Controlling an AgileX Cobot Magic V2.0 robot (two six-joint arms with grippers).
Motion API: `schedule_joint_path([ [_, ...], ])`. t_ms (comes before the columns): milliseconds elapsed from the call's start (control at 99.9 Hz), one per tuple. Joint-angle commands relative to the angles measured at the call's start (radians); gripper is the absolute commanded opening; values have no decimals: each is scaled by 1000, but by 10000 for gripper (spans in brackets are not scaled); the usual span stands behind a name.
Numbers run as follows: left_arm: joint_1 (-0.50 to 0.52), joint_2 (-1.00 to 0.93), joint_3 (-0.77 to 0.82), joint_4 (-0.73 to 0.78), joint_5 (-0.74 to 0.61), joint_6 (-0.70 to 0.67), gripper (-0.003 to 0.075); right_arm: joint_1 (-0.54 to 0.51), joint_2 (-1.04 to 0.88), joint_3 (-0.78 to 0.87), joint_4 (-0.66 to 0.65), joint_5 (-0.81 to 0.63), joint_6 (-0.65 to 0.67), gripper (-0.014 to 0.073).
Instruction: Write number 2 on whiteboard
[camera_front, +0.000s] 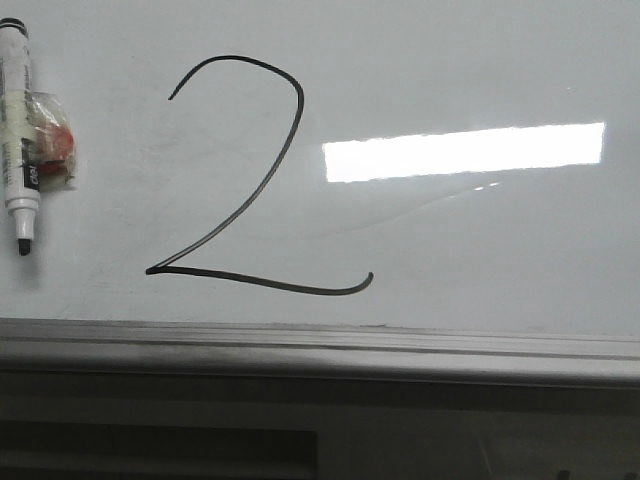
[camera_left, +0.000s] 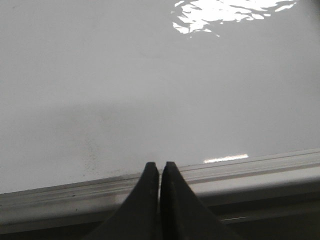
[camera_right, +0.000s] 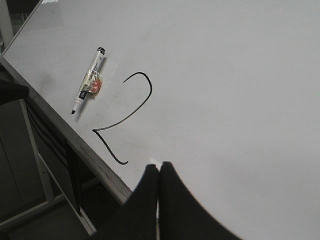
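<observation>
A large thin black number 2 (camera_front: 255, 180) is drawn on the glossy whiteboard (camera_front: 470, 70), left of a bright rectangular light reflection. It also shows in the right wrist view (camera_right: 127, 117). A white marker with a black tip (camera_front: 20, 140) lies on the board left of the digit, with a taped red-and-clear piece on it; it also shows in the right wrist view (camera_right: 88, 80). My left gripper (camera_left: 160, 165) is shut and empty over the board's grey edge rail (camera_left: 250, 167). My right gripper (camera_right: 159, 166) is shut and empty above the board, near the digit's base stroke.
The board's grey metal rail (camera_front: 320, 345) runs along the near edge. Below it is a dark frame with a table leg (camera_right: 37, 155) at the board's side. A bright broken glare patch (camera_left: 225, 12) lies on the board in the left wrist view.
</observation>
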Motion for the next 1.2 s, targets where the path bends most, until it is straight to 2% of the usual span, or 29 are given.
schedule_joint_path([
  [0, 2, -27, 30, 11, -30, -12, -19, -63, 46, -19, 39, -118, -64, -71],
  [80, 2, -27, 30, 11, -30, -12, -19, -166, 81, -3, 78, -188, -78, -71],
  [170, 2, -27, 30, 11, -30, -12, -19, -297, 122, 39, 127, -328, -105, -71],
  [320, 2, -27, 30, 11, -30, -12, -19, -575, 169, 136, 267, -575, -166, -71],
  [460, 2, -27, 30, 11, -30, -12, -19, -847, 179, 223, 357, -622, -171, -71],
  [620, 2, -27, 30, 11, -30, -12, -19, -1049, 175, 309, 396, -622, -194, -71],
  [740, 2, -27, 30, 11, -30, -12, -19, -1117, 164, 396, 396, -629, -194, -71],
  [861, 2, -27, 30, 11, -30, -12, -19, -1123, 88, 492, 400, -629, -194, -71],
  [911, 2, -27, 30, 11, -30, -12, -19, -1123, 46, 487, 400, -518, -194, -71],
  [1001, 2, -27, 30, 11, -30, -12, -19, -1125, -35, 490, 398, -406, -194, -71],
  [1191, 2, -25, 28, 11, -30, -12, -19, -1125, -29, 490, 395, -393, -194, -71],
])
